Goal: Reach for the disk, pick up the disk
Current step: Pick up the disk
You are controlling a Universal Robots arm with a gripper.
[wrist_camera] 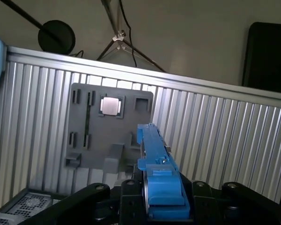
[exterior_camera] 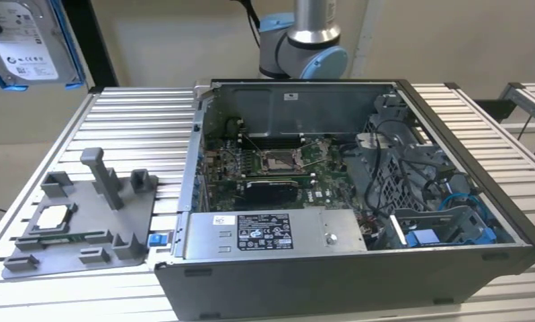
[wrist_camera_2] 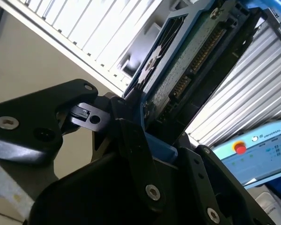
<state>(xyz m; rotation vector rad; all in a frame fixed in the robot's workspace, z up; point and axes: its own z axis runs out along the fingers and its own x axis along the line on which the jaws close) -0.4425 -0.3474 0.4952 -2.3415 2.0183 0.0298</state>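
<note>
The disk (exterior_camera: 27, 47), silver-grey with a white label and blue side rails, hangs high over the table's far corner at the exterior view's left. In the second wrist view the disk (wrist_camera_2: 192, 65) appears edge-on, showing its green board and connector, and my gripper (wrist_camera_2: 161, 140) is shut on its lower end with black fingers (wrist_camera_2: 131, 126) on either side. The first wrist view looks along one blue rail of the disk (wrist_camera: 154, 150), which rises from my gripper (wrist_camera: 161, 201) above the slatted table.
An open computer case (exterior_camera: 482, 201) with a labelled power-supply box (exterior_camera: 267, 231) stands mid-table. A grey fixture plate (exterior_camera: 79, 221) with posts holds a small square chip (exterior_camera: 52, 215); the plate (wrist_camera: 107, 136) lies below the disk. The arm's base (exterior_camera: 303, 47) is behind the case.
</note>
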